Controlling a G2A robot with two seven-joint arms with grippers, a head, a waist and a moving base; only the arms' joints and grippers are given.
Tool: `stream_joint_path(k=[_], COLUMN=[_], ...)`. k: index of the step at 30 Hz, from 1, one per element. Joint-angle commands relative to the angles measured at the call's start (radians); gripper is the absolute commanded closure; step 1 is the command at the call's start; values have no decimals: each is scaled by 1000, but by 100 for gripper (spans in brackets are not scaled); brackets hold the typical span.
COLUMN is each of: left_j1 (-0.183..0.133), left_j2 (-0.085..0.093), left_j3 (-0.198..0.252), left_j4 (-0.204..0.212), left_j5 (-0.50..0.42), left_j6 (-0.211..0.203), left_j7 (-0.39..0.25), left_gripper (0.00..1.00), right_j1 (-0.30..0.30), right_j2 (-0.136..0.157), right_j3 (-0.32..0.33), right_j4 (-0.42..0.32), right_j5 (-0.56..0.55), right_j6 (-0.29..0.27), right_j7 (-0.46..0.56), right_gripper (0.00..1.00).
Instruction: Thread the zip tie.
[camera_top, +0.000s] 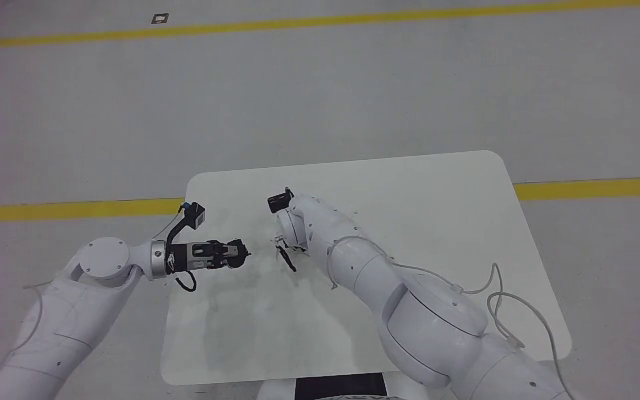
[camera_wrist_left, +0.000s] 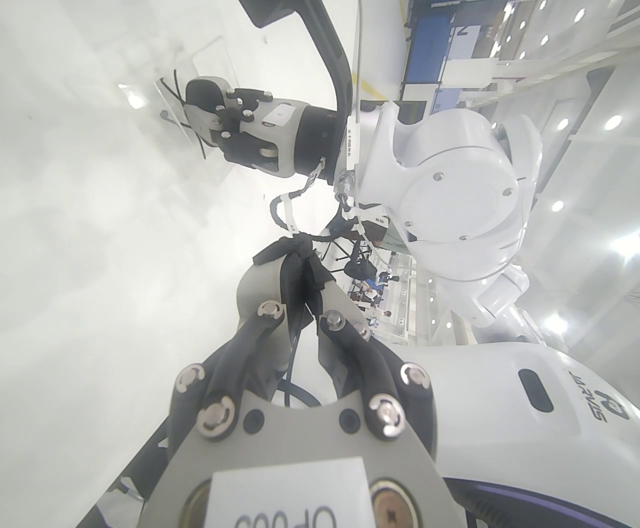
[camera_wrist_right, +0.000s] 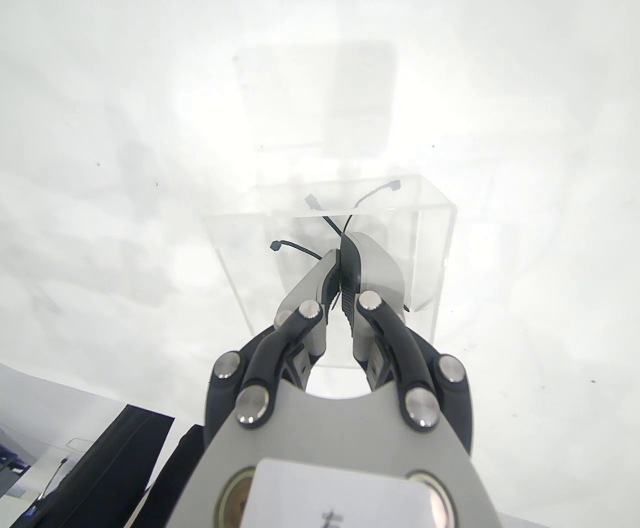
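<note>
Right gripper (camera_wrist_right: 342, 250) pinches a zip tie (camera_wrist_right: 372, 194) at the clear box (camera_wrist_right: 435, 240) — left gripper (camera_wrist_left: 296, 265) clamped together nearby.

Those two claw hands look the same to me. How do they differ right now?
The right gripper is at the clear box, pinching a zip tie. The left gripper hangs apart from the box, over bare table. The right gripper tilts down toward the table, while the left gripper lies level, aimed at the right one. Both are shut.
</note>
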Motion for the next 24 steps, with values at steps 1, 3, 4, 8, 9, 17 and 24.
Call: stream_joint_path(k=[1, 3, 4, 8, 9, 17, 24], left_j1=[0, 0, 0, 0, 0, 0, 0], left_j2=[0, 0, 0, 0, 0, 0, 0], left_j3=[0, 0, 0, 0, 0, 0, 0], left_j4=[0, 0, 0, 0, 0, 0, 0], left_j5=[0, 0, 0, 0, 0, 0, 0], left_j6=[0, 0, 0, 0, 0, 0, 0], left_j7=[0, 0, 0, 0, 0, 0, 0], left_gripper=[100, 100, 100, 100, 100, 100, 100], right_j1=[1, 2, 3, 10, 12, 45, 70], right_j2=[0, 0, 0, -1, -1, 2, 16], right_j3=[3, 5, 6, 12, 14, 53, 83], right_j4=[-1, -3, -5, -12, -13, -6, 8], right_j5=[0, -1, -1, -1, 0, 51, 74], right_j6=[4, 8, 10, 15, 15, -12, -26], right_j7=[0, 0, 0, 4, 6, 28, 47], right_gripper=[100, 100, 100, 100, 100, 100, 100])
